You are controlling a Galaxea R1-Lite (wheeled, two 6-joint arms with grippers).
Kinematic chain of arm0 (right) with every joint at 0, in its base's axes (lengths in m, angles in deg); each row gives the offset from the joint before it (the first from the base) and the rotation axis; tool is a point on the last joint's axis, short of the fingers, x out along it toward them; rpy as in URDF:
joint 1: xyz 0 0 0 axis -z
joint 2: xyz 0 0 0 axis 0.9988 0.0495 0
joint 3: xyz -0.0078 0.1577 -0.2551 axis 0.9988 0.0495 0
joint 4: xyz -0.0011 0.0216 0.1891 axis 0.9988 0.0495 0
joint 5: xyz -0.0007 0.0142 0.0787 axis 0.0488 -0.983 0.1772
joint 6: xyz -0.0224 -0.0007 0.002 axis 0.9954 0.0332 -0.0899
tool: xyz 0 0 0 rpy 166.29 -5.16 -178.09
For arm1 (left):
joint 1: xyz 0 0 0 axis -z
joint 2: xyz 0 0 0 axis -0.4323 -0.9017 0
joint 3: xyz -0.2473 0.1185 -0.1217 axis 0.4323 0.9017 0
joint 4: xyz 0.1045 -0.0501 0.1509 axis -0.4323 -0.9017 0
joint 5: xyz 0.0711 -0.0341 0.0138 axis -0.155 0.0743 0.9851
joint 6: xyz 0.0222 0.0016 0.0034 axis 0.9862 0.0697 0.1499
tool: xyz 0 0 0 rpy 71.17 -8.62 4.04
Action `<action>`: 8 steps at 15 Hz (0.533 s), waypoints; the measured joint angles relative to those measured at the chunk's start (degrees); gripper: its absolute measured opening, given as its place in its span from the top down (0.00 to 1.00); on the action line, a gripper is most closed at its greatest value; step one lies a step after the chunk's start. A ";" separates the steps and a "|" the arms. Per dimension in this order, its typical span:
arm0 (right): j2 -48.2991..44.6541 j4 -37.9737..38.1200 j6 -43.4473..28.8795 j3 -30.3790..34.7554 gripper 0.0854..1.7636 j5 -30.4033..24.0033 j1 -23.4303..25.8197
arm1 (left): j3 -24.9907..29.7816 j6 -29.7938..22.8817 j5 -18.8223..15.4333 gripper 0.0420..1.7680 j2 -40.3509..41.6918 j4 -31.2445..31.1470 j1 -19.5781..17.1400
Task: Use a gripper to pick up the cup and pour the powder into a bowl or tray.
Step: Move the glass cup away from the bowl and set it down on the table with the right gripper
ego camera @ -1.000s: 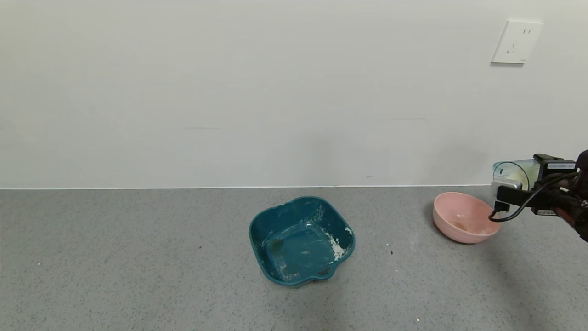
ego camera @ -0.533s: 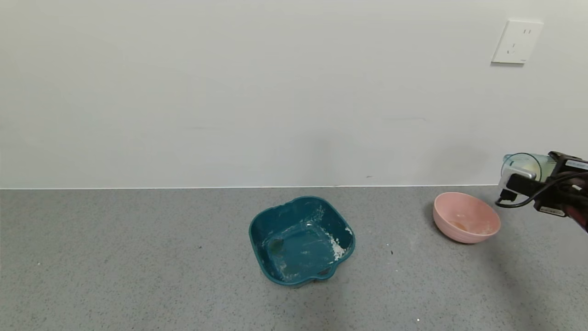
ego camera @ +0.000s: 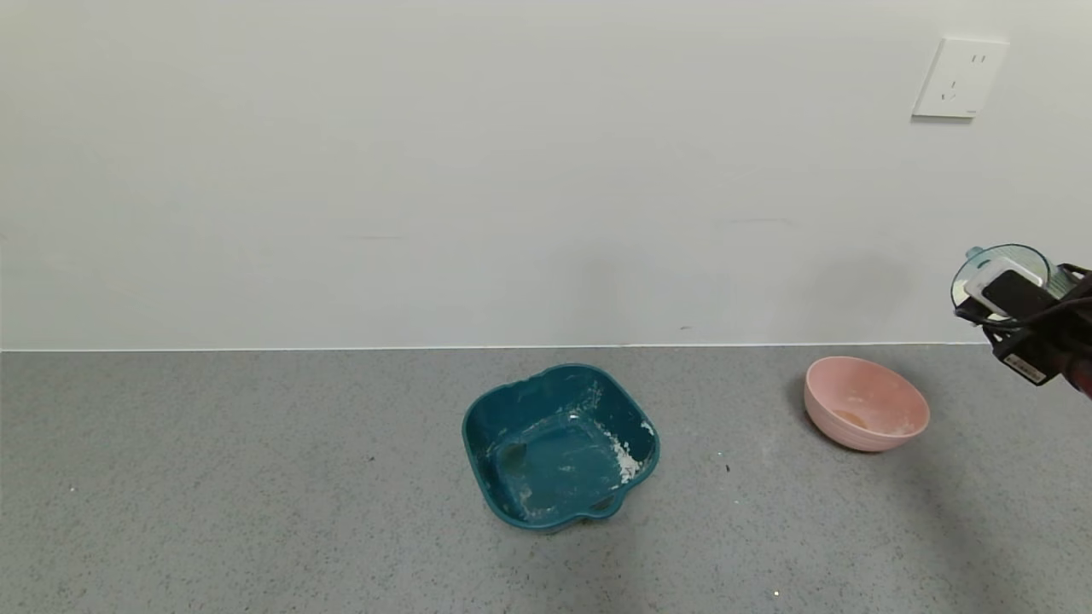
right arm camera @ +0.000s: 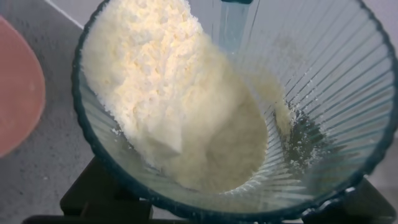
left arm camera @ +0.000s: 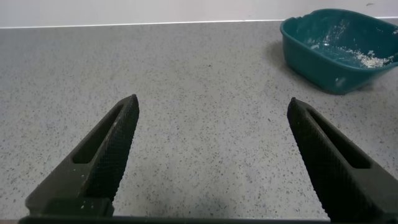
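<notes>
My right gripper is shut on the ribbed translucent blue-green cup and holds it tilted in the air at the far right, above and to the right of the pink bowl. In the right wrist view the cup fills the picture, with white powder heaped against its lower wall, and a slice of the pink bowl shows at the edge. The bowl holds only a faint dusting. My left gripper is open and empty, well above the bare counter.
A dark teal square tray with powder smears sits mid-counter; it also shows in the left wrist view. The grey speckled counter ends at a white wall with a socket.
My right gripper has risen and moved right with the cup, away from over the bowl's right rim. The cup's mouth has turned more toward me. Bowl and tray have not moved.
</notes>
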 joint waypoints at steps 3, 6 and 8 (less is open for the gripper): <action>-0.94 0.07 -6.95 -0.06 0.25 0.05 -1.66 | 0.00 0.00 0.00 0.03 0.00 0.00 0.00; -1.60 0.11 -12.74 0.06 0.25 0.10 -5.05 | 0.00 0.00 0.00 0.03 0.00 0.00 0.00; -1.95 0.24 -17.32 0.52 0.25 0.13 -8.30 | 0.00 0.00 0.00 0.03 0.00 0.02 0.00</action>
